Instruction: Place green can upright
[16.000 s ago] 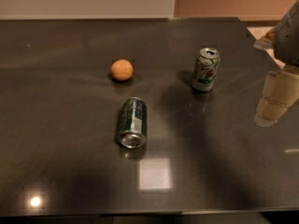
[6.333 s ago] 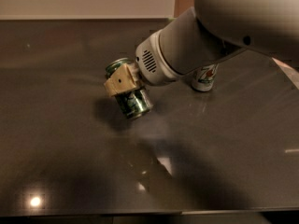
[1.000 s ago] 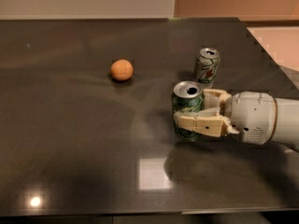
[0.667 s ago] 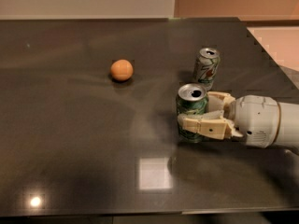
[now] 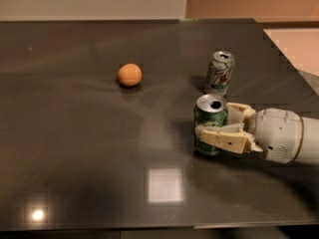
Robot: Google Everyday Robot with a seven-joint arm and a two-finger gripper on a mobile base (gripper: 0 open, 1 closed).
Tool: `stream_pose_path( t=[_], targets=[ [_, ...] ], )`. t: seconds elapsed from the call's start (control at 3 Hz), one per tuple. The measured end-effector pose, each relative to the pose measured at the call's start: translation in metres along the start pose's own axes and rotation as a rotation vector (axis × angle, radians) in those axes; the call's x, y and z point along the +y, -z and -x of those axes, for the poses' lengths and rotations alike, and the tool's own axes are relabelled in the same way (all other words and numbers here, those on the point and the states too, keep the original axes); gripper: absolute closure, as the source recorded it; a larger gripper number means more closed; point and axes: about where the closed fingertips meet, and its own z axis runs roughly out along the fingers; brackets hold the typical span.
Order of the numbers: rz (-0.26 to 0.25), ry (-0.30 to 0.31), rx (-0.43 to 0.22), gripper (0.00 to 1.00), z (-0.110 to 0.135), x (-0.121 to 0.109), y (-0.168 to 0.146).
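The green can (image 5: 209, 114), which lay on its side earlier, now stands upright on the dark table (image 5: 75, 173), right of the middle. The gripper (image 5: 215, 126) reaches in from the right edge and clasps it, one finger on each side. Just behind stands a pale can (image 5: 220, 73); farther left sits an orange ball (image 5: 130, 75).

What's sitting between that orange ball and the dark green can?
Nothing: the camera view shows only bare tabletop between the orange ball and the green can. The end effector clasps the can from the side away from the ball.
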Motion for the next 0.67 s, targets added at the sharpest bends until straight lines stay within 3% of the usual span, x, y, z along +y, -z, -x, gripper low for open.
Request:
stream_pose_path(
  t=[0.67],
  targets=[
    [-0.003, -0.001, 0.031, 0.59, 0.0086, 0.0031, 0.0076]
  ],
)
